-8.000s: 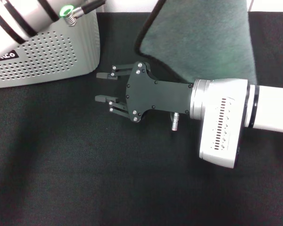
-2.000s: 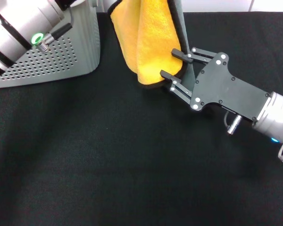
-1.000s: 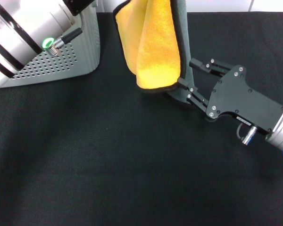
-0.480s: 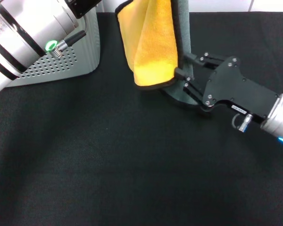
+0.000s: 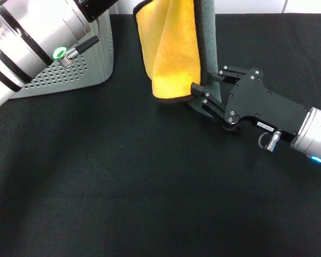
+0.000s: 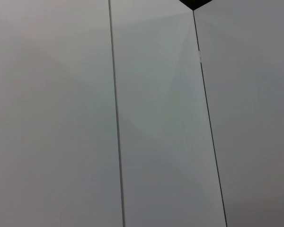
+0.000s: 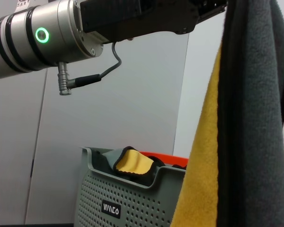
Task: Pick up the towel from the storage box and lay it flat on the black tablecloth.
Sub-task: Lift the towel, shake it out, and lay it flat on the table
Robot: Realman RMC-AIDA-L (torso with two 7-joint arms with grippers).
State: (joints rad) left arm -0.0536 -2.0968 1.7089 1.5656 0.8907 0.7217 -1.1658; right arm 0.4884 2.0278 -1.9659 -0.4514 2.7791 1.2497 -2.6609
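The right gripper [image 5: 202, 89] reaches in from the right side, low over the black tablecloth [image 5: 123, 187]. Its two fingers stand apart, one on each side of the lower hanging edge of the towel [image 5: 174, 48]; I cannot see that they press the cloth yet. The left gripper is above the top border of the head view, so its fingers are not seen; only the silver left arm [image 5: 32, 37] crosses the upper left corner, over the storage box [image 5: 93, 59].

The towel hangs down between the storage box and the right gripper, and its bottom hem is just above the tablecloth. In front of it and to the left, a wide part of the tablecloth is free.

Half a second ago the right gripper was a little more to the right; now it has come closer, and its fingertips reach the black hem of the towel.

The towel is folded along its length, yellow-orange face toward the box, grey reverse toward the right gripper, with black stitched edging. In the right wrist view the storage box [image 7: 132, 203] holds more cloths [image 7: 132, 163], yellow and grey.
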